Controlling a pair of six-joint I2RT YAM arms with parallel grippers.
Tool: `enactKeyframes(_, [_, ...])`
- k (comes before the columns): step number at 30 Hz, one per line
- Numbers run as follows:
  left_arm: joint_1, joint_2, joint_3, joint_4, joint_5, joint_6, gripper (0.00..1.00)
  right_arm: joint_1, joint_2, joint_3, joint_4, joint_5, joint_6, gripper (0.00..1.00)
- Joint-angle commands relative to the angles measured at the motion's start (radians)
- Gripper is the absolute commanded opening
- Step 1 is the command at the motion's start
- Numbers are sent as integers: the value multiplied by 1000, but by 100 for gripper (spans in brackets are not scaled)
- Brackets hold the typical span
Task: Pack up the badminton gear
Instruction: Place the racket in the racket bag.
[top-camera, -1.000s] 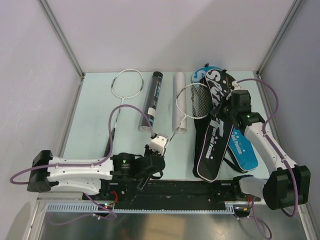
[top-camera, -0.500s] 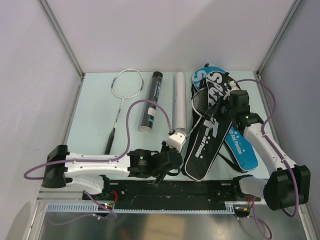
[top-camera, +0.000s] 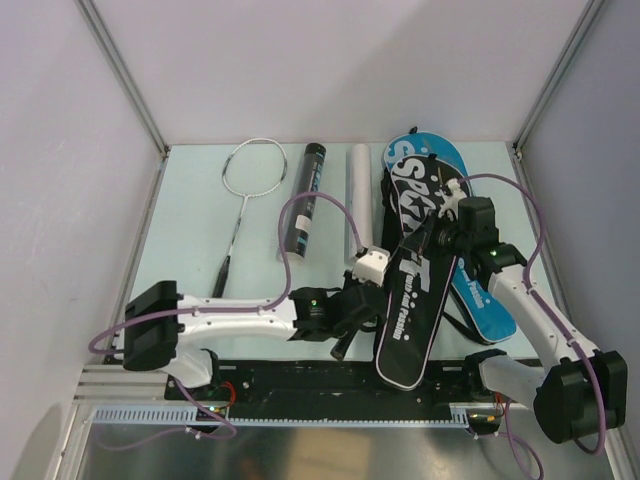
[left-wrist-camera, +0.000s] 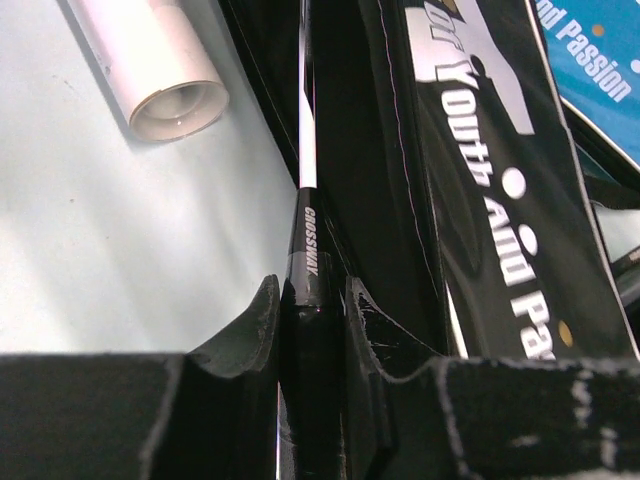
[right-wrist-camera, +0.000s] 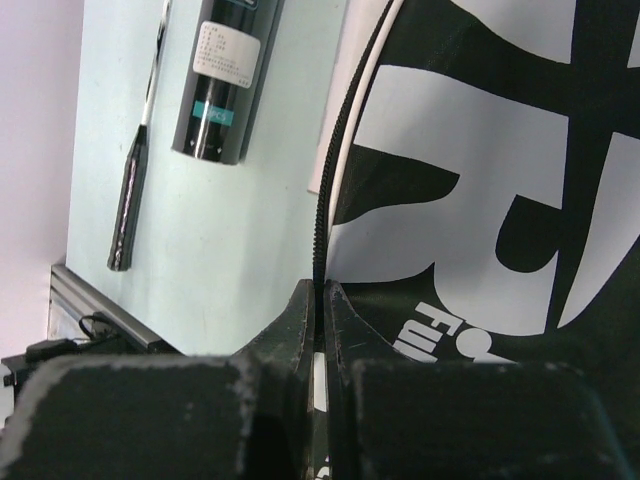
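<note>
My left gripper (top-camera: 368, 290) is shut on the black handle (left-wrist-camera: 310, 300) of a racket. Its white shaft (left-wrist-camera: 307, 130) runs up under the flap of the black racket bag (top-camera: 412, 295), and its head is hidden inside. My right gripper (top-camera: 428, 238) is shut on the bag's zipper edge (right-wrist-camera: 320, 220) and holds the flap (right-wrist-camera: 480, 200) up. A second racket (top-camera: 250, 168) with a white head lies at the far left. A long black tube (top-camera: 305, 205) lies beside it. No shuttlecocks show.
A white tube (top-camera: 358, 195) lies between the black tube and the bag; its open end shows in the left wrist view (left-wrist-camera: 180, 105). A blue bag panel (top-camera: 478, 295) lies under the black flap. Metal rails and walls frame the table (top-camera: 190, 220).
My left arm has swung right with the racket, and its head has gone from the air at the bag's mouth into the bag. My right gripper has moved nearer with the flap.
</note>
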Motion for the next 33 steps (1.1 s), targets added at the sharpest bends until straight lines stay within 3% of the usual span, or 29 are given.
enactKeyframes(1, [29, 41, 40, 181, -50, -38, 0, 8, -39, -14, 72, -83, -17, 0])
enactKeyframes(8, [41, 123, 93, 248, 13, -107, 3, 8, -87, -35, 87, -63, 37, 0])
enactKeyframes(15, [57, 120, 120, 276, 286, -104, 32, -12, -131, -73, 114, -72, 58, 0])
enactKeyframes(22, [85, -10, 18, 254, 471, -120, 59, -69, -178, -146, 199, -123, 9, 0])
enactKeyframes(25, [101, -85, -53, 234, 517, -140, 64, -88, -218, -210, 276, -139, 2, 0])
enactKeyframes(33, [112, -179, -220, 87, 441, -172, 66, -114, -211, -236, 295, -156, -4, 0])
